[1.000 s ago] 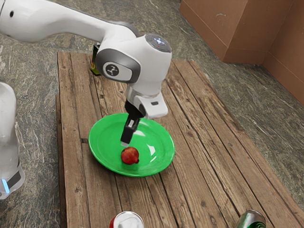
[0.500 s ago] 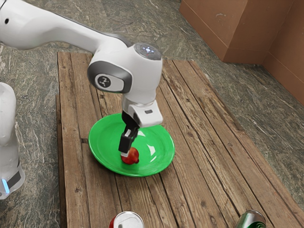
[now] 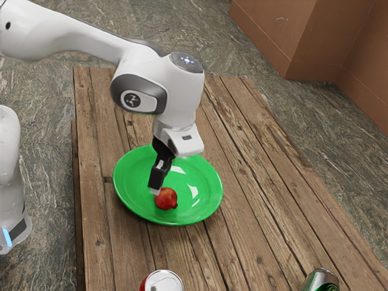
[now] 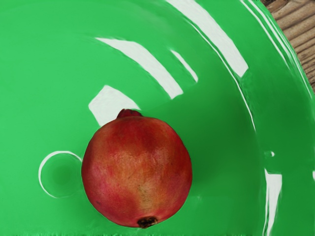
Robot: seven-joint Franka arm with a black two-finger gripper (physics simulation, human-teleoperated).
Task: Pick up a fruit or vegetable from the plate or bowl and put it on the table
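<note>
On the plate (image 3: 207, 189), toward the exterior view's six o'clock, the fruit (image 3: 167, 199) is cradled; whether the gripper (image 3: 156, 190) is open cannot be told. By an off-centre push from ten o'clock, it could be rolled away.

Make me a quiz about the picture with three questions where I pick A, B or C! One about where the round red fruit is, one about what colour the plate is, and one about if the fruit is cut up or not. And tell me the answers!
1. Where is the pomegranate?
A) On the floor
B) On the plate
C) Under the plate

2. What colour is the plate?
A) Blue
B) Yellow
C) Green

3. How is the pomegranate?
A) Whole
B) Sliced in half
C) Squashed flat

Answers:
1. B: both views show it lying on the plate, inside the rim.
2. C: the plate is bright green, with white shiny patches.
3. A: the wrist view shows a round fruit with no cut in the skin we see.
</note>
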